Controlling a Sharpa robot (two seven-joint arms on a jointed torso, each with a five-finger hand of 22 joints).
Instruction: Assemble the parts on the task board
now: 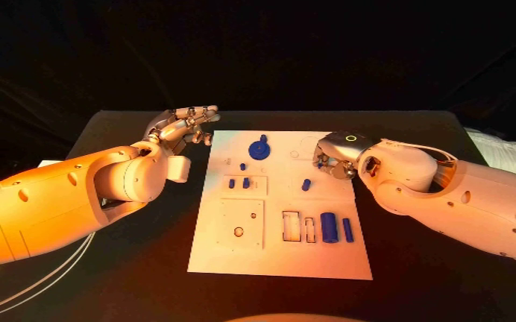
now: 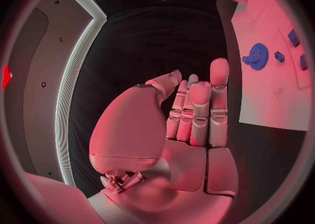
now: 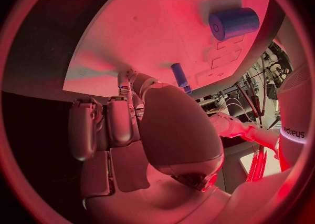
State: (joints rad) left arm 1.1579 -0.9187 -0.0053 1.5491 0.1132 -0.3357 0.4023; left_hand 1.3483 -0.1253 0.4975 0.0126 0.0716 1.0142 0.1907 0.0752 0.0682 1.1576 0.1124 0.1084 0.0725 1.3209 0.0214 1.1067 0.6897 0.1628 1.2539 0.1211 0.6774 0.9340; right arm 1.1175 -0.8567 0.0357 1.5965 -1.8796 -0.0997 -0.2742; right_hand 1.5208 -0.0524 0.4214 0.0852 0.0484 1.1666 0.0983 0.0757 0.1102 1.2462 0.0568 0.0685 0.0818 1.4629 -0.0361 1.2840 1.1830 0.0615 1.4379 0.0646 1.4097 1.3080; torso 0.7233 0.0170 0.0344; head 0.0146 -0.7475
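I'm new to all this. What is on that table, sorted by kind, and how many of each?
Blue gears: 2
Small blue pegs: 4
Blue cylinders: 2
White board: 1
Robot hands: 2
Total: 11

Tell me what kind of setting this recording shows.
Probably a lab test bench with dark surroundings: a black table carrying a white task board with cut-out slots, small blue parts like a gear and a cylinder.
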